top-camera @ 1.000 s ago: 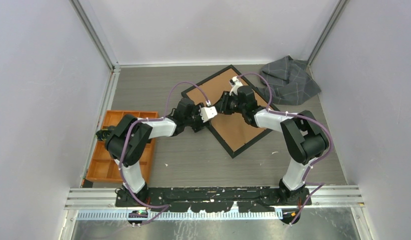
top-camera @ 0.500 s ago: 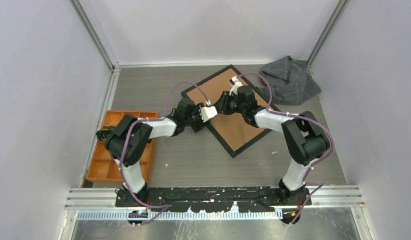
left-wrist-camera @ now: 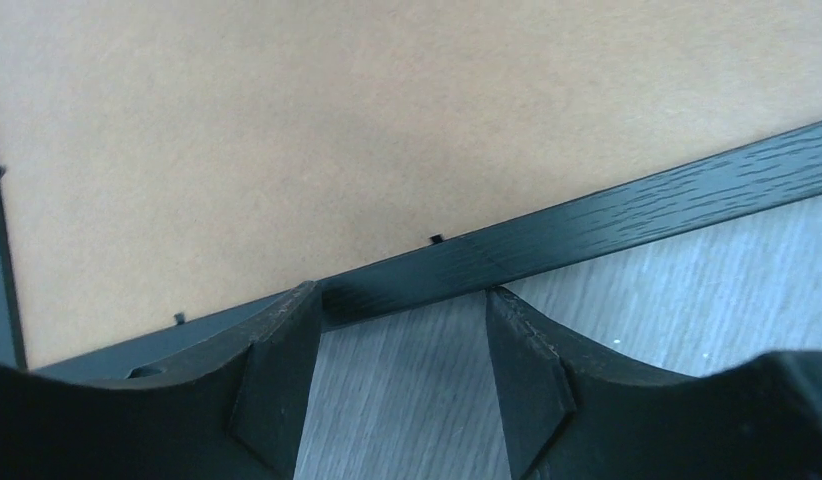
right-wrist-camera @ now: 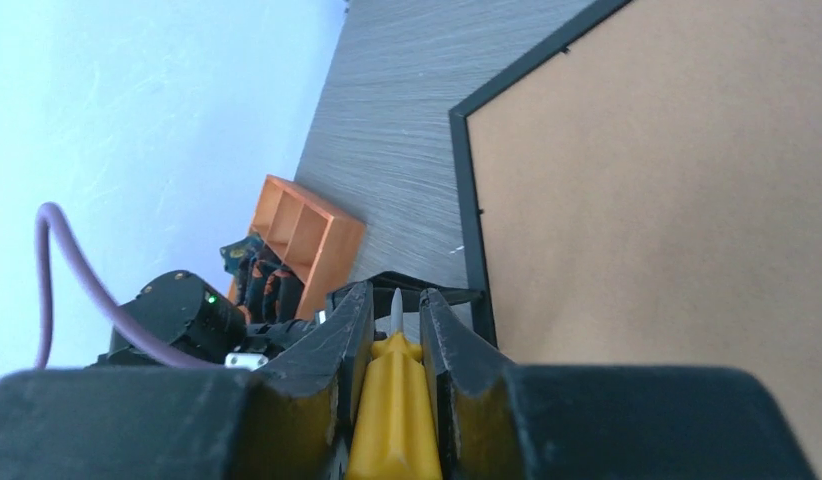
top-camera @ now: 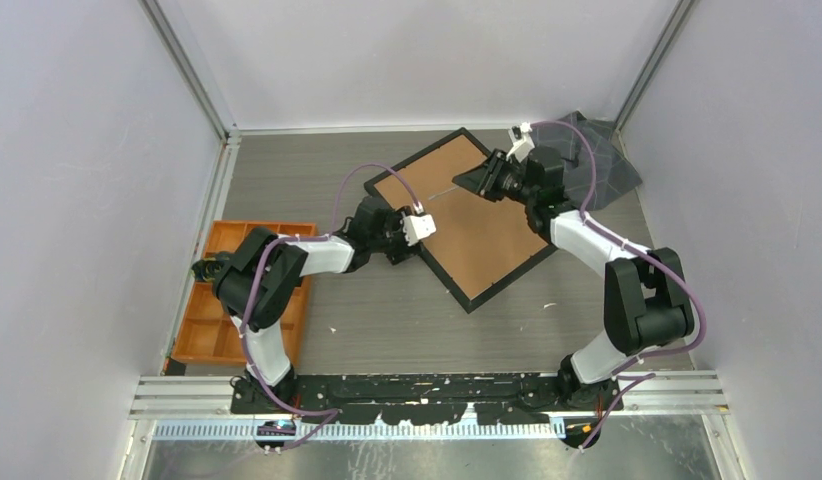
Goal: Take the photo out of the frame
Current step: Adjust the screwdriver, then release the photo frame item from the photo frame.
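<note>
The frame [top-camera: 470, 303] lies face down at the table's middle, its brown backing board [top-camera: 467, 220] up inside the thin black border. The photo is hidden under that board. My left gripper [top-camera: 415, 232] is open at the frame's left edge. In the left wrist view, both fingertips of the left gripper [left-wrist-camera: 402, 295] touch the black border [left-wrist-camera: 607, 215], with bare table between them. My right gripper [top-camera: 487, 180] hangs over the frame's far right part, shut on a yellow-handled screwdriver [right-wrist-camera: 397, 400]. The metal tip pokes out past the right gripper [right-wrist-camera: 397, 292] toward the frame's border [right-wrist-camera: 473, 230].
An orange compartment tray [top-camera: 209, 330] sits at the left, beside the left arm's base. A crumpled grey cloth [top-camera: 602, 150] lies at the far right corner, just behind the right wrist. Walls close in on three sides.
The right arm has swung from the frame's middle out to its far right side, still holding the screwdriver, jaws pressed a little tighter. The left gripper has not moved.
</note>
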Robot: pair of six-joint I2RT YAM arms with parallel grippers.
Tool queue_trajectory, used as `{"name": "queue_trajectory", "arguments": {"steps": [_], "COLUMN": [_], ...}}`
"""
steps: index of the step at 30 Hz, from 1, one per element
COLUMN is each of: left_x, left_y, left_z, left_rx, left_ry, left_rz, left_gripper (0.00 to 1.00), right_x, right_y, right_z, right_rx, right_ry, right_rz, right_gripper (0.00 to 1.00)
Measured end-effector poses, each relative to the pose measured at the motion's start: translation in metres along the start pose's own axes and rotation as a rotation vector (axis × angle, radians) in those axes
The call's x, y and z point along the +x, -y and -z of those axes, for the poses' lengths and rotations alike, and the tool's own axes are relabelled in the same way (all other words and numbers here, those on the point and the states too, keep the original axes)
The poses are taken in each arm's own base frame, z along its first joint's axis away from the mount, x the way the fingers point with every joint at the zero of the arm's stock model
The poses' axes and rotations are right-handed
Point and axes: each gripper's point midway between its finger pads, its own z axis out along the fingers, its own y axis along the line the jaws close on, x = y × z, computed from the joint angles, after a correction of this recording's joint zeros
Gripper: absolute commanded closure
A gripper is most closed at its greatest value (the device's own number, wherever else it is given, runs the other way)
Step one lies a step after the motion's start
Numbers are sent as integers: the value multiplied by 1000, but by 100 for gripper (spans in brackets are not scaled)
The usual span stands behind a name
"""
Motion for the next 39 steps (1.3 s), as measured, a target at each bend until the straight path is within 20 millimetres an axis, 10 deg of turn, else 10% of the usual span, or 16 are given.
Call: {"name": "queue_trajectory", "arguments": {"steps": [18, 25, 39], "left_x": [-31, -32, -19], "left_y": [69, 76, -6], "left_z": [3, 8, 42], "left_rx": [360, 391, 158], "left_ry": [109, 111, 51], "left_rz": [-134, -118, -96], "left_gripper": [46, 34, 16], "right_x": [-24, 13, 37], "right_y": [61, 78, 65], "right_z": [14, -5, -20], "right_rx": [221, 184, 74], "right_ry": [30, -105, -169], "right_rz": [-56, -81, 53], "right_gripper": [99, 99, 99]}}
